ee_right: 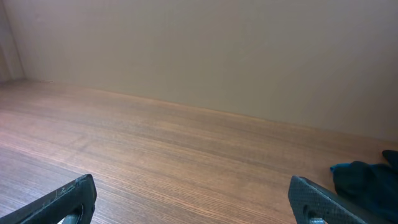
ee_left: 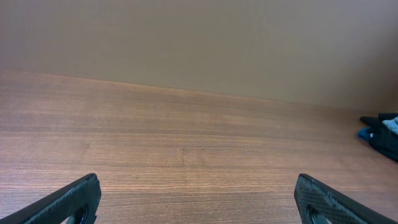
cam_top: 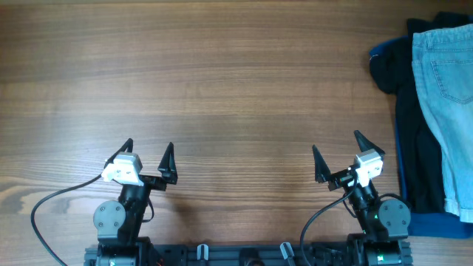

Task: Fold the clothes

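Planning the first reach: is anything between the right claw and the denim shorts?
Nothing stands in the way. Bare table lies between the open right claw and the denim shorts; only the dark garments they rest on spread out along their near side.

Soft, even light falls on the wooden table [cam_top: 236,74] in the overhead view. The grain is sharp, there is no glare, and shadows on the wood are faint and diffuse. Both wrist views are dimmer and softer. The dark fingers [ee_left: 74,196] of the left gripper [ee_left: 198,183], close to the lens, look slightly blurred, and the far wall [ee_right: 217,50] appears flat and featureless.
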### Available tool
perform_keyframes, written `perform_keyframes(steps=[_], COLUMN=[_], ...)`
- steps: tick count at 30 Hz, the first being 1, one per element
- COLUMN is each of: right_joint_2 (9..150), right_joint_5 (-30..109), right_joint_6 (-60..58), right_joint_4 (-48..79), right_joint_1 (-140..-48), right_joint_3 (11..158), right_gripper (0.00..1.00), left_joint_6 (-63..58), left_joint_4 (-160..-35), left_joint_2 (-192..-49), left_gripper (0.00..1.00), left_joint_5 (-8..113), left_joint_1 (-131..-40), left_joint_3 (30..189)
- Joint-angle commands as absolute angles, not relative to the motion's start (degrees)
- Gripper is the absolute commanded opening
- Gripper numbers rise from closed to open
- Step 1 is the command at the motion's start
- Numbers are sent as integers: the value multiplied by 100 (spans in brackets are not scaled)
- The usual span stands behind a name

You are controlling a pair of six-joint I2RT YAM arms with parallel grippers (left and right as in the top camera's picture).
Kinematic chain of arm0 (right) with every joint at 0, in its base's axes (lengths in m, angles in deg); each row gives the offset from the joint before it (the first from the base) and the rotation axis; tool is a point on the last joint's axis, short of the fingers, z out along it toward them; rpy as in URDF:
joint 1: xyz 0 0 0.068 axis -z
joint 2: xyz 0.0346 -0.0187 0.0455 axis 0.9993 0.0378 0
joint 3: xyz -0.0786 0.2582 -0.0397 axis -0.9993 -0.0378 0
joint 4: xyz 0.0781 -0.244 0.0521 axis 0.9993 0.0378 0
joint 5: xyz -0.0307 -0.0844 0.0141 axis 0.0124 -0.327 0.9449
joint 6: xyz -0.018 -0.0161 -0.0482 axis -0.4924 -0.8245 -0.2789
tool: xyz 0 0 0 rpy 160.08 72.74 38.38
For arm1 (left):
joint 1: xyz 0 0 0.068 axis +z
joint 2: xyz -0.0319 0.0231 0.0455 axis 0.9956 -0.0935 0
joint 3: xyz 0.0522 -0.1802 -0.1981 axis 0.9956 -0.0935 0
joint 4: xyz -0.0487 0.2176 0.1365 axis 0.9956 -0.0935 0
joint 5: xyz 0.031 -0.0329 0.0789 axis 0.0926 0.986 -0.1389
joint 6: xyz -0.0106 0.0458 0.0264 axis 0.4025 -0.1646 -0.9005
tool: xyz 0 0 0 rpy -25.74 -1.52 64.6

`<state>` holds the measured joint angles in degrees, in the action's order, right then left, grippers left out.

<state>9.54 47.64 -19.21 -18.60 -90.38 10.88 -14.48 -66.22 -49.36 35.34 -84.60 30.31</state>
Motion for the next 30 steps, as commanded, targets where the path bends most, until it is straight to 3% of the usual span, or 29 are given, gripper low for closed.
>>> perform_keyframes(steps=[1,30], right_joint_2=[919,919], right_joint_5=[4834,4423], right_joint_6=[-1929,-1551], right_joint_4=[-1873,-2000], right_joint_1=[-9005,-9005], right_joint_3=[1080,1080], right_gripper=[100,100], left_joint_6=[-1415,-1415], left_joint_4=[-6635,-6635], left_joint_2=[-4901,-4901], left_gripper=[100,100], left_joint_5=[3503,3503], left_joint_1=[-8491,-8491], left_joint_3=[2994,2994])
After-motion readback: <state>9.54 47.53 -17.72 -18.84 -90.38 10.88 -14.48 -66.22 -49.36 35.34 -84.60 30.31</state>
